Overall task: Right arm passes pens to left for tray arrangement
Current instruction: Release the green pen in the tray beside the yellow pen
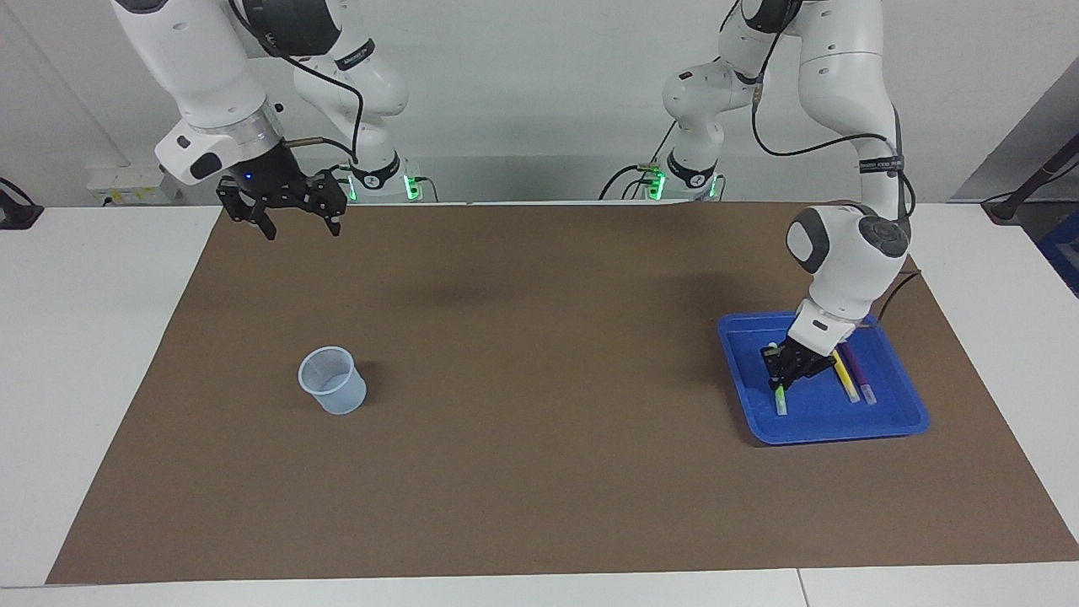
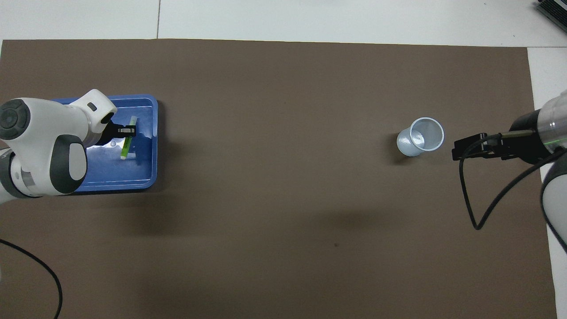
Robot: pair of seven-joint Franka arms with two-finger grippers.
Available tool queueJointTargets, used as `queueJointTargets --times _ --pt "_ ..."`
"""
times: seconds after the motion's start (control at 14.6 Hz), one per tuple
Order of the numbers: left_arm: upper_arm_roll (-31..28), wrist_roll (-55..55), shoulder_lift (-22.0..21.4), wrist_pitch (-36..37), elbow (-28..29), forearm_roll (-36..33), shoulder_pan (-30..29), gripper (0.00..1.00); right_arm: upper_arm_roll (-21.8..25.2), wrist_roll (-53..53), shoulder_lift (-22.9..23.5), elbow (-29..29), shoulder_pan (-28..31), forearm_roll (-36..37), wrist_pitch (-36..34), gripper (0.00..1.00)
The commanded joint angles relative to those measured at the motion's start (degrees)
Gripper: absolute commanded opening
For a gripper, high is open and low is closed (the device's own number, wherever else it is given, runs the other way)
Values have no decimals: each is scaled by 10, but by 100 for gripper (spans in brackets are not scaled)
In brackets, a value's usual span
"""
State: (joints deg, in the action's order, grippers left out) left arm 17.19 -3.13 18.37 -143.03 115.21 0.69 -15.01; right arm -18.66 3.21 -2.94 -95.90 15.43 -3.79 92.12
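Jaws of left gripper [image 1: 782, 384] clamp the green pen [image 1: 781, 400] in the tray [image 1: 843, 426]; right gripper [image 1: 302, 222] jaws wide, raised over the counter [image 1: 539, 472].

White jointed arms [image 1: 851, 93] with grey joint caps; black cables; black pincers; green base lights

With twelve o'clock pointing away from the robots, the tray [image 1: 813, 406] sits at nine o'clock on the mat [image 1: 539, 379], the pens [image 1: 845, 384] lying in it; the cup [image 1: 333, 381] stands at three o'clock.
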Motion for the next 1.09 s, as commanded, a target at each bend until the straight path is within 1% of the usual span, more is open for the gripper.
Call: queueJointTargets --times 0.0,0.14,0.2,0.27,0.34,0.41,0.75,0.82,0.96,1.02 --pt "-5 15 -18 6 25 -11 4 0 -7 7 -9 -8 7 4 1 100" --pt "-5 18 -19 4 27 -12 5 1 -6 7 -9 -8 7 4 1 100" --pt "-5 18 -20 3 27 -11 5 9 -7 7 -9 -8 7 4 1 100" --pt "-5 18 -20 4 27 -11 5 30 -6 7 -9 -8 7 5 1 100" --pt "-5 17 -20 4 27 -12 5 46 -6 7 -9 -8 7 4 1 100" --pt "-5 15 -21 3 33 -12 5 54 -7 7 -9 -8 7 5 1 100" --pt "-5 14 -23 3 35 -12 5 55 -7 7 -9 -8 7 4 1 100" --pt "-4 16 -23 7 34 -11 5 58 -6 7 -9 -8 7 4 1 100" --pt "-2 13 -23 18 27 -12 0 100 -7 7 -9 -8 7 4 1 100" --pt "-1 14 -24 26 20 -12 -1 100 -6 7 -9 -8 7 4 1 100"
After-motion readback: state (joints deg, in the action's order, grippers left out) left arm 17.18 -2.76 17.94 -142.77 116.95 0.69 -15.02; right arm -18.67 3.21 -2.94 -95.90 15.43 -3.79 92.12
